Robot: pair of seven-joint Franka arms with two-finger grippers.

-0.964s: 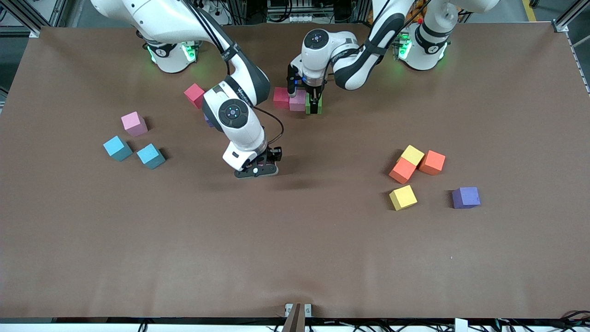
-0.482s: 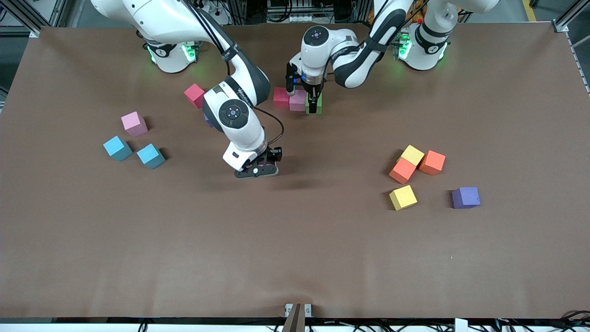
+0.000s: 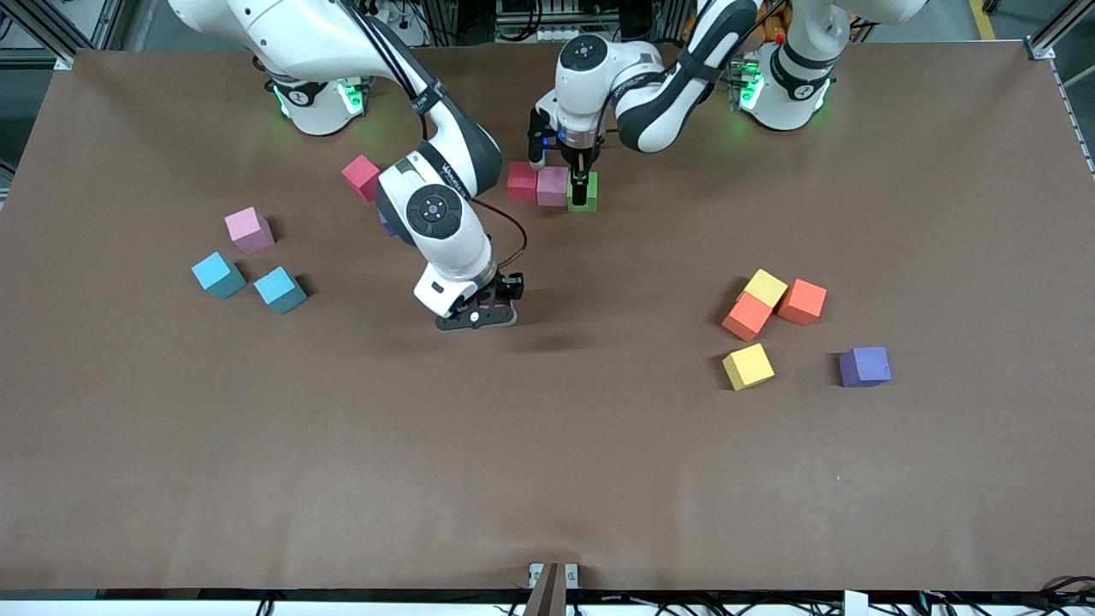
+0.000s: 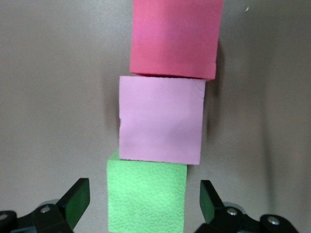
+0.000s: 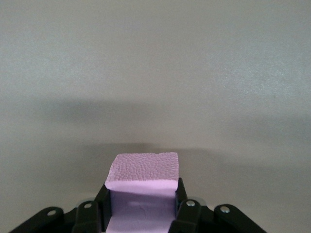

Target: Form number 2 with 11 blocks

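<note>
A red block (image 3: 522, 180), a pink block (image 3: 553, 186) and a green block (image 3: 585, 183) touch in a row near the robots' bases; the left wrist view shows the red (image 4: 175, 39), pink (image 4: 160, 119) and green (image 4: 146, 194) blocks. My left gripper (image 3: 582, 186) is open over the green block, a finger on each side with gaps (image 4: 146, 206). My right gripper (image 3: 481, 310) is shut on a pale pink block (image 5: 142, 177), low over bare table, nearer the front camera than the row.
Toward the right arm's end lie a pink block (image 3: 249, 229), two light blue blocks (image 3: 217, 275) (image 3: 280, 289) and a red block (image 3: 361, 176). Toward the left arm's end lie two yellow (image 3: 765, 287) (image 3: 748, 366), two orange (image 3: 747, 316) (image 3: 802, 301) and a purple block (image 3: 864, 366).
My left gripper has lifted a little off the green block, which stays in the row. The right arm with its block has not moved.
</note>
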